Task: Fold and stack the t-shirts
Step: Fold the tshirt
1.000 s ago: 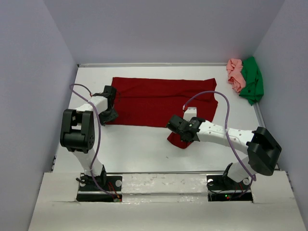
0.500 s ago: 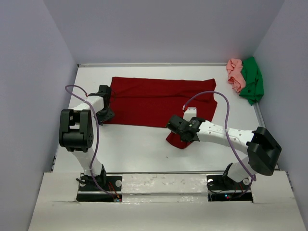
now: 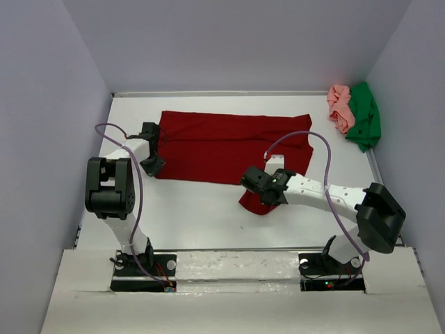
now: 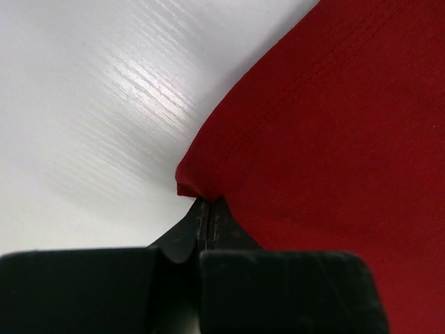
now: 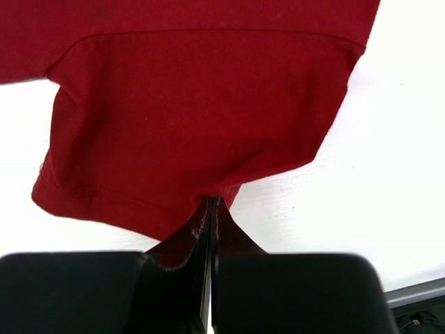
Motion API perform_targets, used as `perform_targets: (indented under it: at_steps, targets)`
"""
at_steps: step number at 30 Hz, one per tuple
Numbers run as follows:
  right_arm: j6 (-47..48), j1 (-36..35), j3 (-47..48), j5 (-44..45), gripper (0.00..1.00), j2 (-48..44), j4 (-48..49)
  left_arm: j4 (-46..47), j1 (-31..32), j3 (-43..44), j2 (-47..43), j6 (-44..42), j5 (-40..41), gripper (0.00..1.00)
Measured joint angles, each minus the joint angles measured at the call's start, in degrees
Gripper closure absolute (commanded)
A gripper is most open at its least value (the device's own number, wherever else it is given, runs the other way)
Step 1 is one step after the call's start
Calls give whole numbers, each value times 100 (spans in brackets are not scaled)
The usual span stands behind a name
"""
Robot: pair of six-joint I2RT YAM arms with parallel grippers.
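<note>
Dark red t-shirt (image 3: 222, 142) spread flat, long axis left to right across the table (image 3: 208, 216); left gripper (image 4: 207, 209) pinched on its near-left corner, right gripper (image 5: 211, 209) pinched on its near-right sleeve — the body lies beyond both, toward the far edge.

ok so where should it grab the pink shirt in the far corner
Probably a raised fold on the left edge of the pink shirt, coming down from above and slightly from the left. It lies crumpled with no flat hem showing, and the green shirt butts against its right side, so only the left is open.
</note>
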State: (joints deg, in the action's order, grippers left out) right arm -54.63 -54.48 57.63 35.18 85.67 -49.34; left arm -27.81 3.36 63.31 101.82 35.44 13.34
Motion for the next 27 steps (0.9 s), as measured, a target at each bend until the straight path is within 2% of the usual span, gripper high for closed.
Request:
perform_targets:
  at_steps: [5,9,11,14,16,21,27]
  targets:
    - [131,116,501,348,100,341,-254,-210,129,-98,-216,4,205,100]
    - [1054,817,1453,625,100,533,-140,-702,586,20,-890,-7,501,100]
    - [1598,1222,1849,638,100,492,66,-942,876,345,-1335,-61,619,100]
    - [2802,2002,3010,693,100,479,398,-1005,1235,1145,-2135,-232,702,100]
    - [3473,2280,3880,807,100,470,584,-1008,1314,1727,-2562,-413,719,100]
    - [4933,2400,5493,1073,100,177,1038,-1047,1305,3309,-3362,-1056,734,100]
    - [6216,2398,6695,1167,100,-595,1252,-994,1305,3755,-4166,-1665,540,100]
